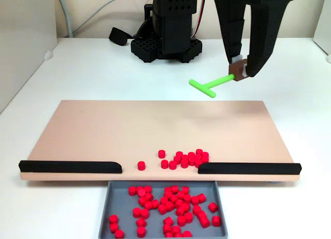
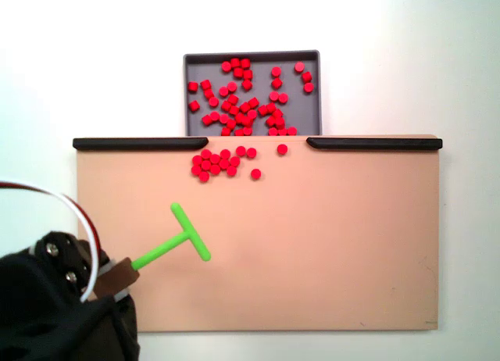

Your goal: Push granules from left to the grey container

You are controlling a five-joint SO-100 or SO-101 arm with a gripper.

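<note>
Gripper [image 1: 241, 68] clamped on the brown handle block [image 1: 238, 70] of the green pusher [image 1: 208, 85]; jaws closed on that block, pusher raised clear of the board [image 1: 103, 130] in a fixed view. Granules [image 1: 187, 159] remaining on board: one cluster hard against the inner end of one black strip [image 1: 248, 168], just beside the gap between the strips, plus a few strays at the gap itself [image 1: 141, 165]. Most granules already in the container [image 1: 113, 197], set directly beyond the gap and touching the board edge. Key relation, read from a fixed view looking down: cluster [image 2: 212, 163] lying ahead of the pusher head [image 2: 191, 232], between head and gap, slightly to one side of the shaft line. Shaft axis [image 2: 160, 251] running diagonally from gripper toward board centre; crossbar set across it, roughly facing the cluster but skewed. Container [image 2: 312, 58] beyond the cluster and offset further along the strip line. Judgement: task largely done; next stroke needing the crossbar lowered behind the cluster and driven obliquely toward the gap, not straight at the strip [image 2: 133, 143]. Risk: granules jamming against the strip end or slipping past the crossbar tips.
</note>
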